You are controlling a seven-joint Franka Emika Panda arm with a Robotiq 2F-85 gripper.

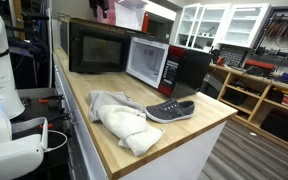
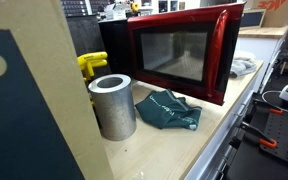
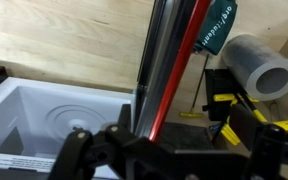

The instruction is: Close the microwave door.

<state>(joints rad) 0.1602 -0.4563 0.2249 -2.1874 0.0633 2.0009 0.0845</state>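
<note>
At the far end of the worktop (image 1: pixel 189 132): the microwave (image 1: pixel 189 62), black-cased, pale cavity exposed, narrow red button panel (image 1: pixel 170 70) on the front. Swung wide open beside the cavity, the microwave door (image 1: pixel 94 47), turning its black inner face toward the length of the worktop in an exterior view. Seen from the opposite side, the microwave door (image 2: pixel 179 50) again, with glossy red frame and dark glass window, upright, standing out over the worktop. On that outer side, toward the end edge: a grey cylinder (image 2: pixel 112 105) standing upright, a crumpled green cloth (image 2: pixel 170 110) lying just beside it, a yellow item (image 2: pixel 92 65) behind, too hidden to name. Toward the near corner, close to the oven: a grey-blue shoe (image 1: pixel 170 110) on its sole, and just beside it a rumpled white cloth (image 1: pixel 124 122). From the wrist: door seen edge-on with a red strip down it, pale cavity and round turntable (image 3: pixel 69 115) to one side, cylinder and green cloth to the other. Along the bottom of that view, the end effector (image 3: pixel 174 158), dark and blurred, right at the door's edge; spread open; cannot tell whether touching the door
</note>
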